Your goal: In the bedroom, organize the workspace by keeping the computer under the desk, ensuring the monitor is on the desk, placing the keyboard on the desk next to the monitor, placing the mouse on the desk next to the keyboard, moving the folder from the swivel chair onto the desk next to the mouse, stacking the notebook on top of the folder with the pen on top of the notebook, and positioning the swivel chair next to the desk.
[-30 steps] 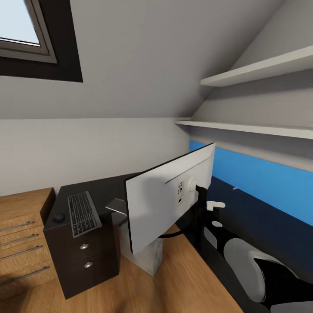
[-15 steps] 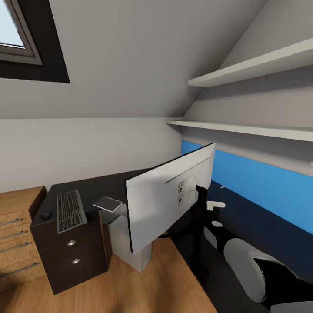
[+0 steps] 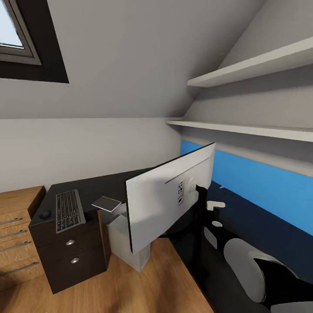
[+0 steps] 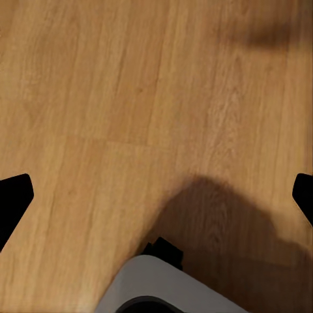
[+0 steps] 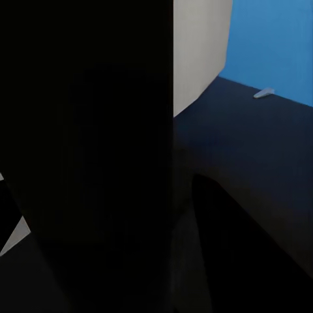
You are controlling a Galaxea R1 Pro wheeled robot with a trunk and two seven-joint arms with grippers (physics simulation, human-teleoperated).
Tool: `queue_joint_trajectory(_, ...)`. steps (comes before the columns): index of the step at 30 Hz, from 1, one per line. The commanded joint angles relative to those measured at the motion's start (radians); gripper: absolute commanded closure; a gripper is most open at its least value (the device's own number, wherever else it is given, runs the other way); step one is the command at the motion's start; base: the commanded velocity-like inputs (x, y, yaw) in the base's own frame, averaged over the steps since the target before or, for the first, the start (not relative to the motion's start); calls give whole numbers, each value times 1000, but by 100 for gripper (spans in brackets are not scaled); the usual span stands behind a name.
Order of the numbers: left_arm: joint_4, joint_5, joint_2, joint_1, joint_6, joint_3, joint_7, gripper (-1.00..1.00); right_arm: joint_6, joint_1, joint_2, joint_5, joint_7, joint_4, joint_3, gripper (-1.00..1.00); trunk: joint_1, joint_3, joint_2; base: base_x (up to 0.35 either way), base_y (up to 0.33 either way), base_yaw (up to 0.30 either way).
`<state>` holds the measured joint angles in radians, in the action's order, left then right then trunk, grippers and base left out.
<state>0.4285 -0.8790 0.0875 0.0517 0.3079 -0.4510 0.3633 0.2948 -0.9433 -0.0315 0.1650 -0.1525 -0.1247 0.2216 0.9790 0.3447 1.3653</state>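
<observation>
The monitor [image 3: 167,198], back side facing the camera, is carried by its stand on the right pincer [image 3: 201,195] above the table [image 3: 243,226]; how its jaws sit cannot be told. The left pincer [image 4: 156,195] is spread over the wooden floor [image 4: 130,98]. The wide, thin panel looks top-heavy and fragile, best gripped at the rigid stand.

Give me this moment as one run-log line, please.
monitor: held by right arm above desk | keyboard, mouse: on desk | left gripper: open

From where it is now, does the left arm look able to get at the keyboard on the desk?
Probably not yet: the left hand hangs open over bare wooden floor, while the keyboard lies far off on the desk.
</observation>
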Motion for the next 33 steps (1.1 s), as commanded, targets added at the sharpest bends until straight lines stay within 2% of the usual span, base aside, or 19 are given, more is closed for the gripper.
queue_joint_trajectory(1,3,-8,1,0,3,-8,7,-100,3,-2,-1,15,-5,-1,7,100,0,1,1,0,-1,108)
queue_joint_trajectory(10,3,-8,1,0,3,-6,5,-100,3,-2,-1,15,-5,0,7,100,0,1,1,-53,-42,161)
queue_joint_trajectory(17,3,-8,1,0,3,-6,6,-100,3,-2,-1,15,-4,0,7,100,0,1,1,-282,-146,140)
queue_joint_trajectory(33,3,-8,1,0,5,-6,5,-100,3,-2,1,15,-4,-1,7,100,0,1,1,-333,-8,7)
